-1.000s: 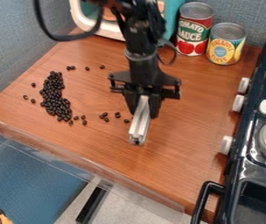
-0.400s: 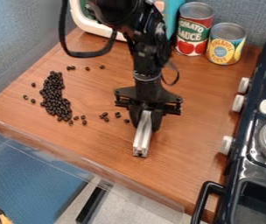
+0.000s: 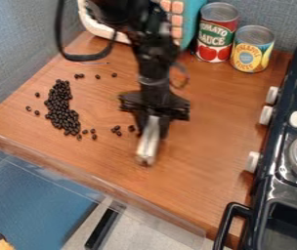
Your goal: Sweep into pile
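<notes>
Wood counter (image 3: 203,166), beans scattered at its left. Gripper (image 3: 150,128) pinches a pale bar (image 3: 148,145), which slants down toward the counter's front edge; whether it touches wood, cannot tell. Change: over the last frames, gripper and bar shifted left, toward the beans; main heap unchanged. Reads as the start of a leftward sweep. Just left of the bar: strays (image 3: 117,131). Beyond: heap (image 3: 62,111), with a few loose beans (image 3: 79,75) farther back. Judgement: pile mostly formed, strays remain; a low, slow push should limit scatter.
</notes>
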`<state>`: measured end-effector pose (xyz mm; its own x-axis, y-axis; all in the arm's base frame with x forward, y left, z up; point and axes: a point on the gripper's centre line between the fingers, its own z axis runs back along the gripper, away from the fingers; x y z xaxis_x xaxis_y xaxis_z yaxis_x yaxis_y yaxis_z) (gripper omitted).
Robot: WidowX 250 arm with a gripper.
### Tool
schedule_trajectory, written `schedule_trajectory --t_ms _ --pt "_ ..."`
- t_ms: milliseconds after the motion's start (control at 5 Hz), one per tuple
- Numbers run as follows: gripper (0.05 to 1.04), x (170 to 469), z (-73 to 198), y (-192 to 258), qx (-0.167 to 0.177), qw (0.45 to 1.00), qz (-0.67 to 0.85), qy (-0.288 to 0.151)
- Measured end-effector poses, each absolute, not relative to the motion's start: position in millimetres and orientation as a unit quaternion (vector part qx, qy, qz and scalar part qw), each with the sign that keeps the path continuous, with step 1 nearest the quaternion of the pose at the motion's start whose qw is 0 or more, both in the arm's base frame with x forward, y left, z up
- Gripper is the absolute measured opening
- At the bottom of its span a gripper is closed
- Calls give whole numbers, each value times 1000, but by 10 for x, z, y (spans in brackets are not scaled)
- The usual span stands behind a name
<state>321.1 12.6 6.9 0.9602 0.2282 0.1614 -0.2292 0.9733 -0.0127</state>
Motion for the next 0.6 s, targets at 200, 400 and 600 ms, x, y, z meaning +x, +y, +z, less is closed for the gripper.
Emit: schedule_trajectory --t_ms 200,400,600 --pt "391 3155 60 332 9 991 111 -75" --pt "391 3032 62 567 12 991 109 -71" --pt "391 2948 60 766 20 992 101 -78"
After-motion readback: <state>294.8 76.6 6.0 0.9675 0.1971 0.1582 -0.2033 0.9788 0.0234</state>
